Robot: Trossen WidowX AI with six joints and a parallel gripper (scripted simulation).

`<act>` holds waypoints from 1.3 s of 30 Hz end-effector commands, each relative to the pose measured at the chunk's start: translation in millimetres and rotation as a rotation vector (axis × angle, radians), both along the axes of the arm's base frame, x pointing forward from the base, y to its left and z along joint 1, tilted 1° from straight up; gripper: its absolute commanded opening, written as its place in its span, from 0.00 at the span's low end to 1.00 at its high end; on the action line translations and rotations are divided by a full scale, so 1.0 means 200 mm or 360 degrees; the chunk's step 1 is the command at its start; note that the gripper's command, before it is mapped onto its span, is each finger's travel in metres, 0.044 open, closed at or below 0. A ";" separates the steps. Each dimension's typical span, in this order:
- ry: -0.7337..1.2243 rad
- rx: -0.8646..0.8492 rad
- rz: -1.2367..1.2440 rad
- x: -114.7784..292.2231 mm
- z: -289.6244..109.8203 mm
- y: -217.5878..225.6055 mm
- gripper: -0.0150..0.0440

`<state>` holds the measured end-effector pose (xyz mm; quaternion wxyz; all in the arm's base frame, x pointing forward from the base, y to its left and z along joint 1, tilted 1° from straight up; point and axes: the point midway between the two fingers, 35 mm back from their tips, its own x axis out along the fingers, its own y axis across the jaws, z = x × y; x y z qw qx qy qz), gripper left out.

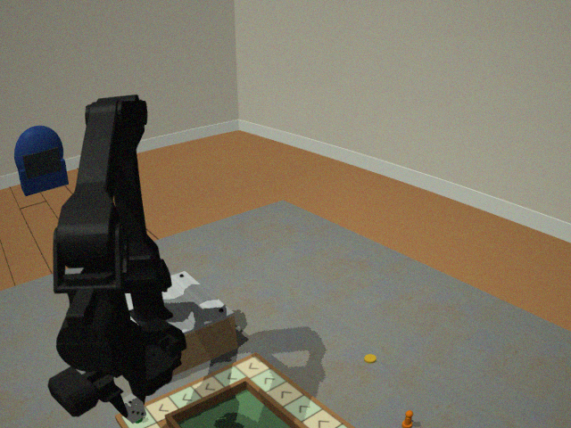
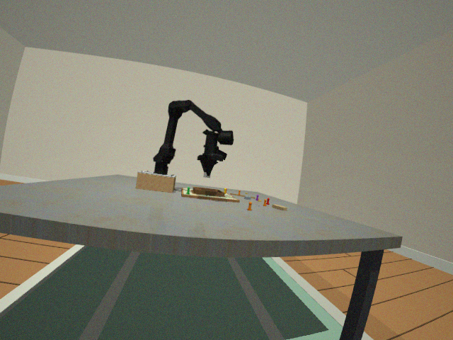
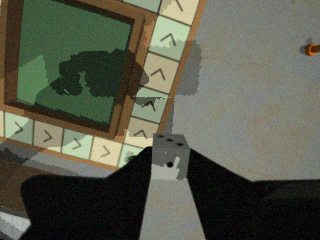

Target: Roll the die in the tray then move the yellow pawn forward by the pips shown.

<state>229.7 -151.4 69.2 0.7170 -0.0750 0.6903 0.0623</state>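
My gripper (image 1: 133, 407) (image 2: 207, 174) (image 3: 168, 152) is shut on the grey-white die (image 1: 136, 411) (image 2: 207, 176) (image 3: 170, 156). It holds the die well above the board, some squares along from the green pawn (image 2: 188, 190) (image 3: 131, 158), which the gripper mostly hides in the wrist view. The tray (image 1: 246, 385) (image 3: 136, 75) is a brown-walled well with a green floor in the middle of the board. The yellow pawn (image 2: 225, 190) stands at the far side of the board in the exterior view. Arrows are printed on the track squares (image 1: 285, 393) (image 3: 157, 74).
Orange pawns (image 1: 407, 419) (image 2: 250, 205) (image 3: 313, 49), a red pawn (image 2: 267, 201) and a purple pawn (image 2: 257, 197) stand off the board. A yellow disc (image 1: 370, 358) and a tan block (image 2: 279, 207) lie on the table. The arm's box base (image 1: 210, 342) (image 2: 155, 181) is beside the board.
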 end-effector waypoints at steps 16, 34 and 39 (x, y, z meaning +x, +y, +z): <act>0.0001 0.0032 -0.0256 0.17 -0.07 0.40 0.25; -0.0185 0.0069 -0.0412 0.23 -0.13 0.66 0.25; -0.0455 0.0092 -0.0411 0.25 -0.15 0.65 0.25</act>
